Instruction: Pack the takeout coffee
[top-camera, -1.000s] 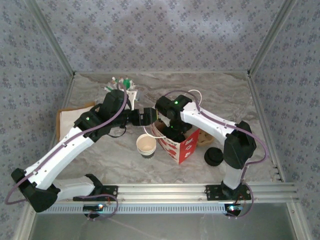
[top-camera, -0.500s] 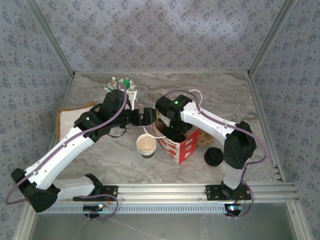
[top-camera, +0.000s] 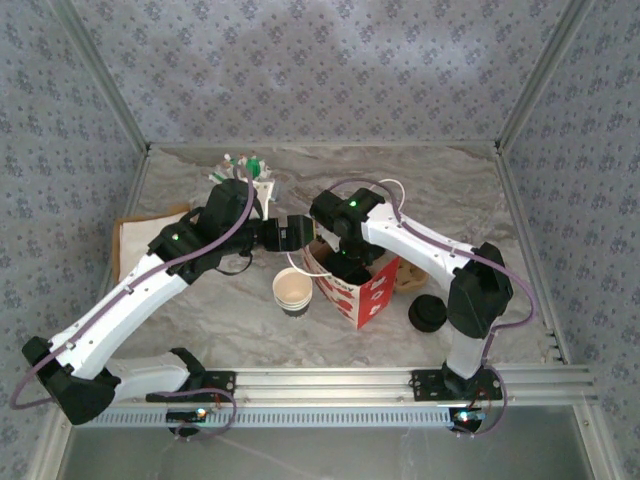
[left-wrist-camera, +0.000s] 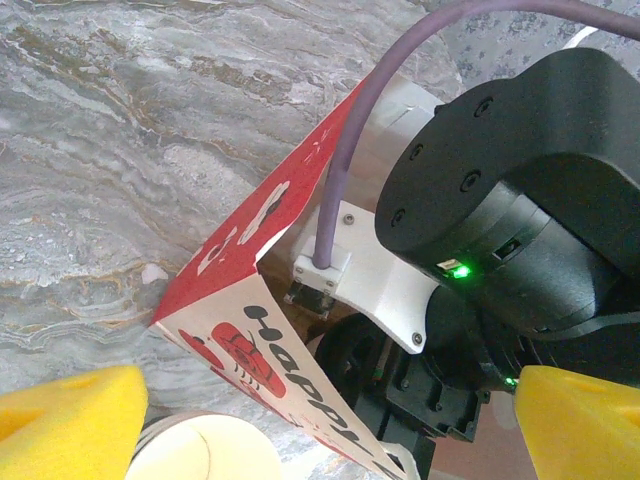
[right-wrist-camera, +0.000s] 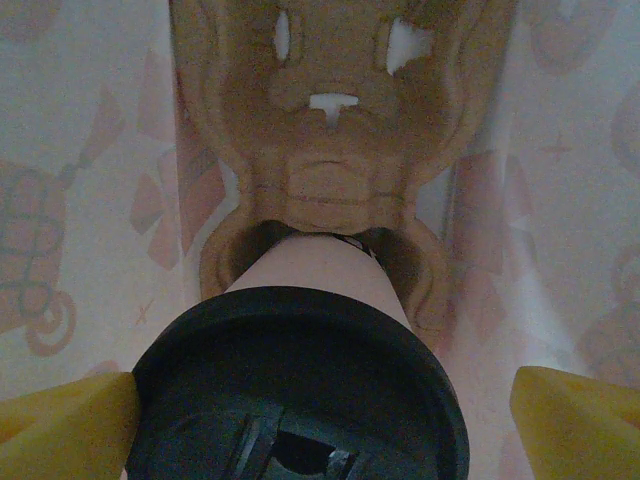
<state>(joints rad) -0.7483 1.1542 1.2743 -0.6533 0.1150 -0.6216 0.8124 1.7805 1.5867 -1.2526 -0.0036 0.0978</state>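
1. In the right wrist view, the right gripper (right-wrist-camera: 320, 425) had its two yellow pads (right-wrist-camera: 62, 425) far apart in the lower corners of the frame. They were clamped on nothing.
2. Between them, at the bottom centre, stood the takeout coffee (right-wrist-camera: 300, 365), black lid up. Its pale body went down into a round pocket of the brown cardboard carrier (right-wrist-camera: 340, 120), which filled the upper centre.
3. In my judgement the cup was already set down. The step in hand was therefore to take the fingers out without disturbing it.
4. To do this well, the gripper should rise straight up with the fingers kept wide. The lower-left pad looked very near to the lid's rim, so any sideways drift could tip the cup.
5. The thin walls of the red and white bag (top-camera: 367, 296) stood close on both sides, so the lift should be slow and vertical.
6. In the left wrist view, the left gripper (left-wrist-camera: 320, 420) was also spread, holding nothing, just beside the bag's upper edge.
7. In the top view, a stack of white cups (top-camera: 292, 290) stood just left of the bag, and loose black lids (top-camera: 427, 313) lay to its right. The bag should not be pushed towards either.
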